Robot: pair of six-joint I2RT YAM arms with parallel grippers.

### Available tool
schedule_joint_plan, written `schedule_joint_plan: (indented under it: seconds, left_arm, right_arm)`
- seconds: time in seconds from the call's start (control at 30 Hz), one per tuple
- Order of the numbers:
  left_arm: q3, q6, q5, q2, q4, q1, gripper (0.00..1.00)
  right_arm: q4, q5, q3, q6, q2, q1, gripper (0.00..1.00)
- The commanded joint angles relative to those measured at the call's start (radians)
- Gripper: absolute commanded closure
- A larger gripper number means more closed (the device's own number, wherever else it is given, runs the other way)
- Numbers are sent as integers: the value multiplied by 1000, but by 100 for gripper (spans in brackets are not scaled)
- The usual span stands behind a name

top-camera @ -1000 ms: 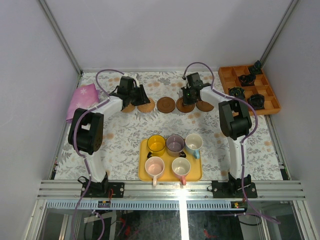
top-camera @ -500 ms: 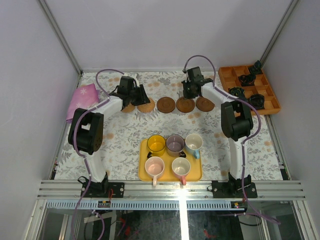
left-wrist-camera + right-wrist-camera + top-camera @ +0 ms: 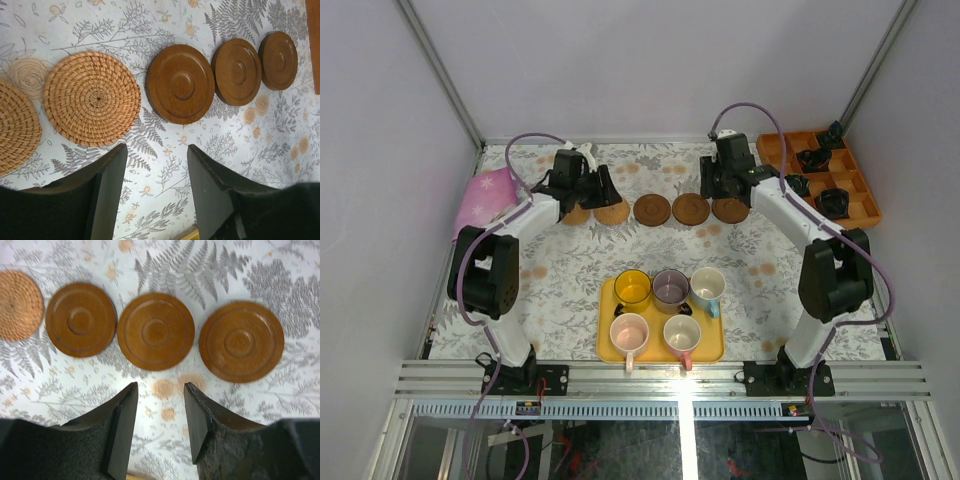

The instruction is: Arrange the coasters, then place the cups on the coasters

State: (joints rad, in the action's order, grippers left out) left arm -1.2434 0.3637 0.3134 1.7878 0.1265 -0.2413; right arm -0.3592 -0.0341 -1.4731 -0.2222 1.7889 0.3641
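Coasters [image 3: 652, 209] in a row, cups [image 3: 632, 287] waiting lower centre.
The five mid-frame lie spaced for one cup each; left gripper [image 3: 156, 192] and right gripper [image 3: 160, 422] hover above, spread, empty.

L arm [image 3: 485, 270] reaches fwd from its base, elbow bent & raised, wrist turned inward toward centre. The left end effector [image 3: 156, 152] points down, jaws parted w/ nothing btwn them. R arm [image 3: 830, 275] stretches fwd & inward, elbow out to the side. The right end effector [image 3: 160, 390] also faces down, jaws apart, empty.
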Motion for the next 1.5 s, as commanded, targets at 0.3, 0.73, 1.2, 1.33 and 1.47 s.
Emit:
schedule_joint_plan:
  seconds: [0.3,0.73,1.2,1.33,1.47]
  left_arm:
    - [146,-46,94,-141,-35,-6,44]
    - [249,-55,77,-285,-2,-17,37]
    - [259,-56,52,-313,11,-29,37]
    - [263,-62,39,-317,16,-29,36]
    - [269,-69,29,-324,22,-29,36]
  right_arm:
    - [-145,-62,333,-74,-388,43,38]
    - [-357,5,549,-226,-812,187,10]
    - [-404,7,653,-313,-913,338,0]
    - [-395,-15,663,-319,-861,386,0]
    - [-397,-53,665,-321,-804,423,0]
